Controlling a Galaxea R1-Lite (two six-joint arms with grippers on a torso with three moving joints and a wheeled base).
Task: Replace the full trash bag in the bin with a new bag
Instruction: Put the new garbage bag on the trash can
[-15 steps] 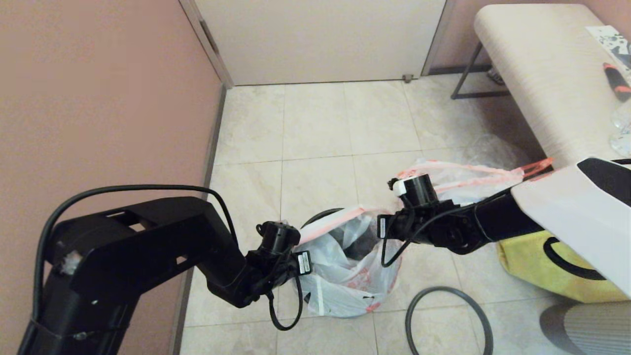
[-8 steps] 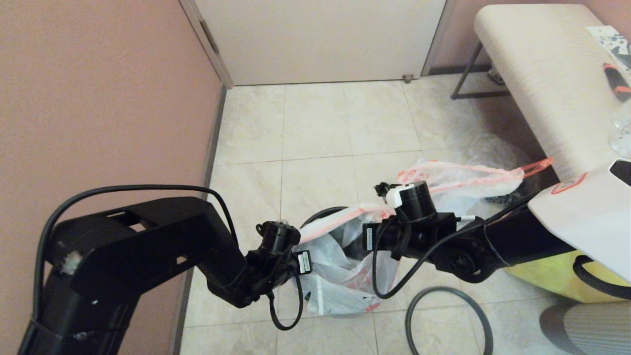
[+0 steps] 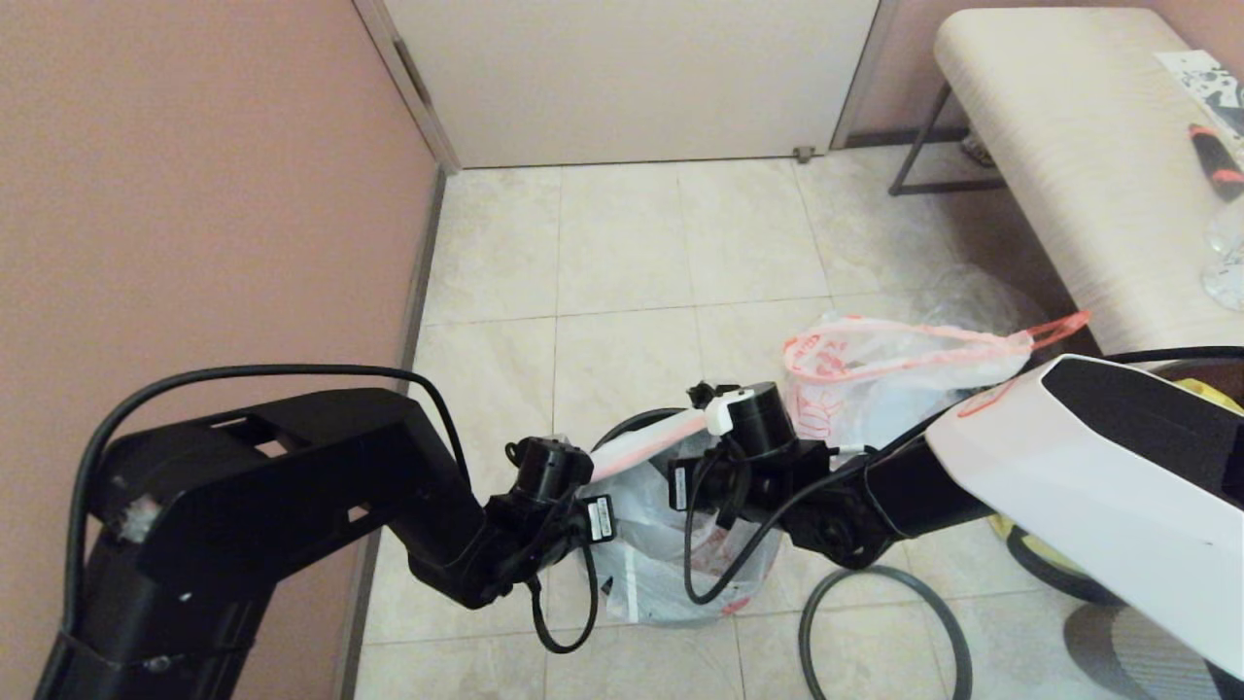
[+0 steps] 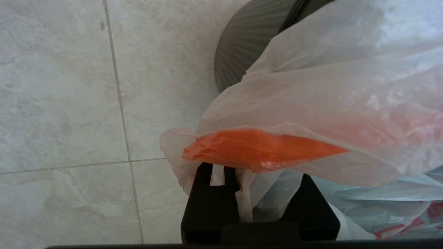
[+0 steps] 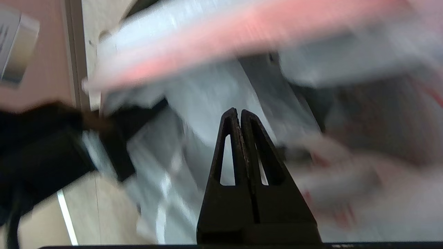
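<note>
Your head view is evenly lit, soft and warm; the floor tiles [image 3: 622, 253] show only faint shadows under the bench [image 3: 1069, 146]. The left wrist view is sharp on the tiles, softer on the new bag [image 4: 311, 100] close to the lens. The right wrist view is badly motion-smeared; only the right gripper [image 5: 239, 112] reads crisp.

My right claw [image 5: 239, 112] has its two black fingers pressed tight together, holding nothing. Just past the tips I see the new bag [image 5: 214, 93], white and blurry, with a pink band beyond.
</note>
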